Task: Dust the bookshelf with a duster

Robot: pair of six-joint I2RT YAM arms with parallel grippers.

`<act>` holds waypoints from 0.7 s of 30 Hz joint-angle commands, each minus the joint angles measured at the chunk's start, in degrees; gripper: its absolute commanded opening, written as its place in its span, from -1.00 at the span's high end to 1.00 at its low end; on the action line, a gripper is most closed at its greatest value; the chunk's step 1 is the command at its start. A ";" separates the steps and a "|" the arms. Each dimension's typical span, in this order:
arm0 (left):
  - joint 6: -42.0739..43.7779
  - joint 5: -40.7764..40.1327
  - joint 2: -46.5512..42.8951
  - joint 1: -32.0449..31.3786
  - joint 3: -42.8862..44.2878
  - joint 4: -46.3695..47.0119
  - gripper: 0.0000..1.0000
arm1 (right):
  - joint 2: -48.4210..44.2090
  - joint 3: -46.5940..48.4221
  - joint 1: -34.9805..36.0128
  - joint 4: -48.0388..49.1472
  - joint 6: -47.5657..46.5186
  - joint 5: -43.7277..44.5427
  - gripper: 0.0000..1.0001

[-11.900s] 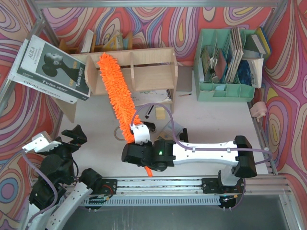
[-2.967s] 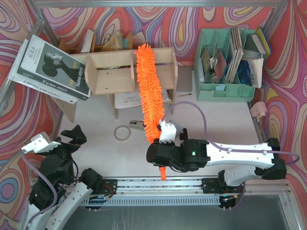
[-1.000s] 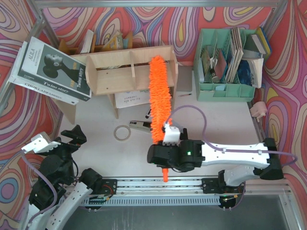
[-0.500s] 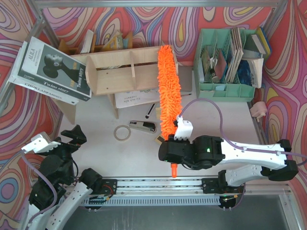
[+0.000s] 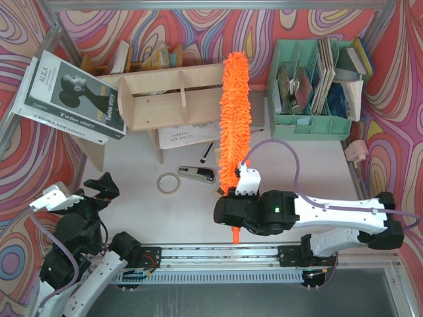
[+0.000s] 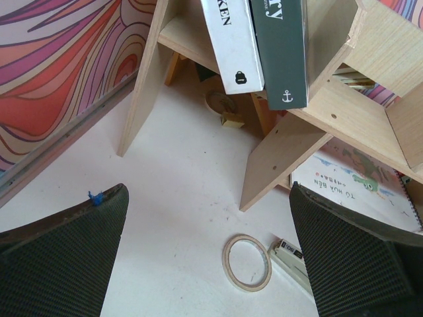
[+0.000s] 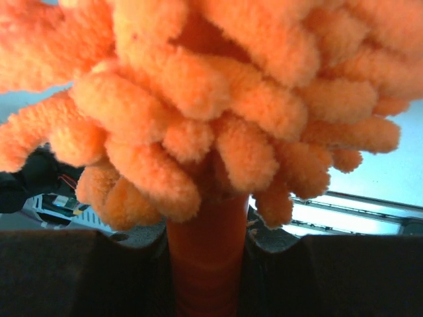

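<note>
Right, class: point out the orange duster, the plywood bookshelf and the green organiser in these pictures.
duster (image 5: 236,112): top view, middle of the fluffy head.
bookshelf (image 5: 155,109): top view, board inside its left compartment.
organiser (image 5: 307,126): top view, front wall.

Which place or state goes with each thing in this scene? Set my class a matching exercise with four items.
Column 1
1. duster
2. tape roll
3. left fingers
4. mint-green organiser

Column 2
A. flat on the table, in front of the bookshelf
B. wide open, holding nothing
C. gripped by the right fingers, over the bookshelf's right end
D. standing right of the bookshelf

Pairs: 1-C, 2-A, 3-B, 4-D
</note>
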 commanded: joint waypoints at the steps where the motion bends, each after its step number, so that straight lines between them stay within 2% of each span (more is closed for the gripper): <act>1: -0.16 -1.13 -0.40 0.26 0.56 -0.30 -0.97 | 3.40 -1.78 -0.18 7.69 -2.65 -2.43 1.00; 8: -0.21 -1.19 -0.78 0.26 0.48 -0.29 -0.97 | 8.55 -0.16 -0.18 9.91 -6.33 -5.25 1.00; 21: -0.18 -1.18 -0.58 0.26 0.48 -0.28 -0.97 | 8.85 4.07 -0.06 15.49 -14.85 -5.87 1.00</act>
